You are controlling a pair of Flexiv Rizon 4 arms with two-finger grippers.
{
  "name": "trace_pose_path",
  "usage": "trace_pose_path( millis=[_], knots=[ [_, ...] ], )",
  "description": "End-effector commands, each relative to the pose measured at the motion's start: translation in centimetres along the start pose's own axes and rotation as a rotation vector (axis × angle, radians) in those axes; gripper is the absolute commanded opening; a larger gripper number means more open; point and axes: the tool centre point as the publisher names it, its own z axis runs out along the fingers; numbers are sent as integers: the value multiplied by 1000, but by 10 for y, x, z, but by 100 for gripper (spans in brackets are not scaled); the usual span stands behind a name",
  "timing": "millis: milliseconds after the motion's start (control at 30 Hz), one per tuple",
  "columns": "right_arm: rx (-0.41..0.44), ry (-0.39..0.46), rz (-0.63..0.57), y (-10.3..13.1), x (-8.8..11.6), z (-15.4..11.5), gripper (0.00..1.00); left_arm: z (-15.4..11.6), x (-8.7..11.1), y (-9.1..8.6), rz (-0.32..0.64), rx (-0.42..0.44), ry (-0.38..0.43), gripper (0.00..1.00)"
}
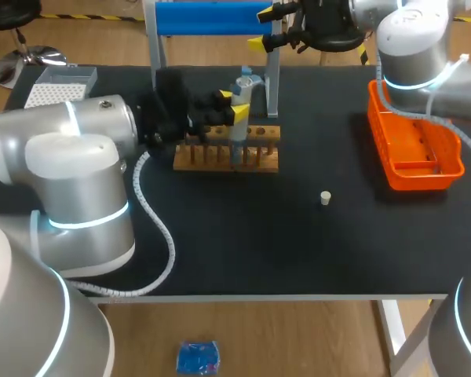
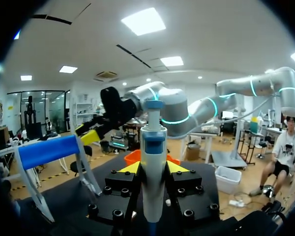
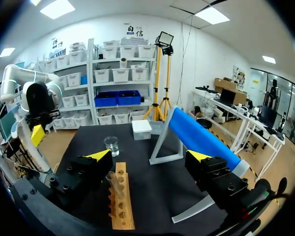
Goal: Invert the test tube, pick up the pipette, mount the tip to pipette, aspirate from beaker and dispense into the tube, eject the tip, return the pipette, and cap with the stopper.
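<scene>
The left gripper (image 1: 233, 104) is clamped on the pipette (image 1: 242, 118), with one yellow-tipped finger on each side of its body. It holds the pipette upright nearer the robot than the wooden rack (image 1: 228, 157). The pipette's lower end hangs in the air, clear of the rack. The left wrist view shows the same grip (image 2: 153, 168), with the pipette's grey and blue body (image 2: 153, 142) rising between the two fingers.

A clear test tube (image 3: 111, 183) stands upright in the rack. A small beaker (image 3: 111, 145) sits on the table (image 1: 298, 251) just past one end of the rack.

Directly behind the rack is a blue stand (image 1: 212, 17). The right gripper (image 1: 261, 27) hangs beside the stand's blue bar – jaws wide apart, holding nothing.

A pale stopper (image 1: 326, 198) lies alone on the table, to the right of the rack and nearer the robot. Farther right of the rack is an orange basket (image 1: 454, 157). Well to the left of the rack, towards the back, is a tip box (image 1: 59, 88).
</scene>
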Motion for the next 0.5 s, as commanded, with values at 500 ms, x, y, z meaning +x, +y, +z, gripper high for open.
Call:
trace_pose_path(
  millis=[500],
  knots=[
    [3,2,0,0,0,-1,100,-18,-116,-19,-60,-94,-165,0]
  ],
)
